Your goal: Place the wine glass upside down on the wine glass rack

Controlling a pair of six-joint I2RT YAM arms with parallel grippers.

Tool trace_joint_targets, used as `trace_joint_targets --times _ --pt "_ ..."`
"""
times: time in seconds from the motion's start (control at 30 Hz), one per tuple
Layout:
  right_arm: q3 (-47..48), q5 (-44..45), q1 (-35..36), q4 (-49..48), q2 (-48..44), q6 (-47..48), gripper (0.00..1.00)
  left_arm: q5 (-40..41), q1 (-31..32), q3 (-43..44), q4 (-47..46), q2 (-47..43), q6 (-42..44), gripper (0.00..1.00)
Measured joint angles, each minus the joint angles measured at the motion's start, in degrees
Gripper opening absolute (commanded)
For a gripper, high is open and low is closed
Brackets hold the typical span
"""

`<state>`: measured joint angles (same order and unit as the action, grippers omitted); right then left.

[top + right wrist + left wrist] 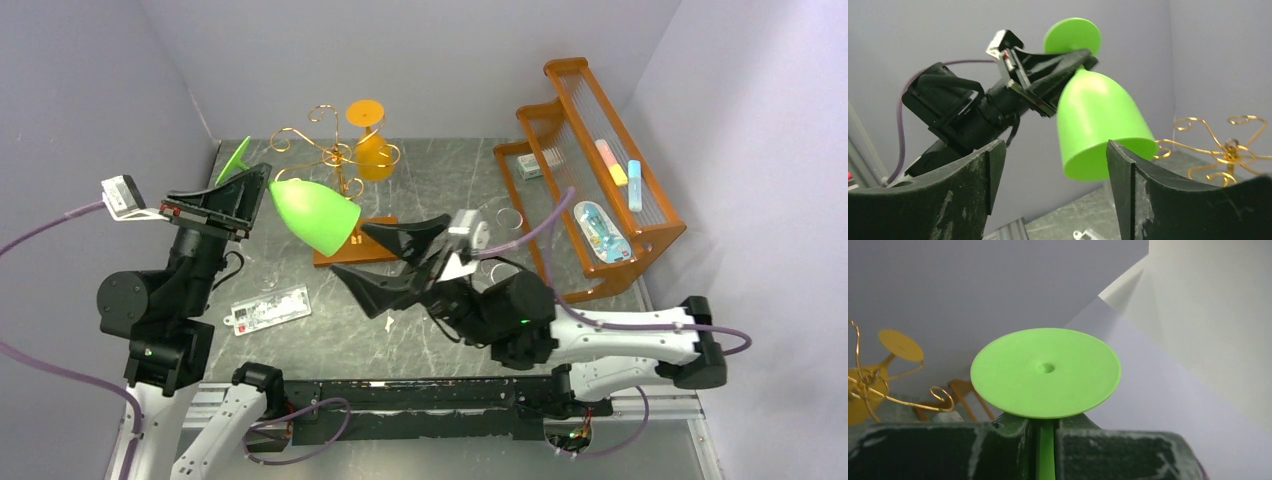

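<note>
Top external view: the left tool (258, 188) holds the wine glass (318, 216) by its stem, mouth down, beside the wine glass rack (337, 152). The right tool (352, 252) is spread wide, nearby.

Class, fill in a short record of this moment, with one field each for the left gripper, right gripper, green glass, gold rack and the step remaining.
left gripper: shut on the stem of the green wine glass
right gripper: open, holding nothing
green wine glass: in the air, tilted, foot up, mouth down
wine glass rack: an orange glass hangs on it, foot up
step remaining: green wine glass not yet on the rack
</note>
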<state>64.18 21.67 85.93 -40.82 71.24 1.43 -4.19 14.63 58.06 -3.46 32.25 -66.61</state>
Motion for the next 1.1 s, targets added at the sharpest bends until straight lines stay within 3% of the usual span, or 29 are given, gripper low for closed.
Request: trace_joint_targets --times 0.13,0.3,0.73,0.9,1.1 --pt "-1.55 2.21 0.0 8.83 -7.54 -5.22 0.83 -6.71 0.0 3.37 0.31 0.5 13.88 0.05" --pt "-0.79 3.8 0.0 19.8 -13.44 -14.47 0.84 -21.27 0.0 5.49 0.87 1.9 30.73 0.05" --pt "11.98 3.21 0.0 41.07 -7.54 -44.65 0.81 -50.95 0.0 1.53 14.56 1.4 62.97 0.05" --pt "11.96 6.69 0.0 43.5 -6.1 -52.81 0.76 -56.57 0.0 1.75 20.11 3.13 70.1 0.05" --pt "10.16 10.62 -0.15 45.29 -5.86 -60.43 0.72 -61.99 0.0 0.04 17.22 2.51 69.68 0.05"
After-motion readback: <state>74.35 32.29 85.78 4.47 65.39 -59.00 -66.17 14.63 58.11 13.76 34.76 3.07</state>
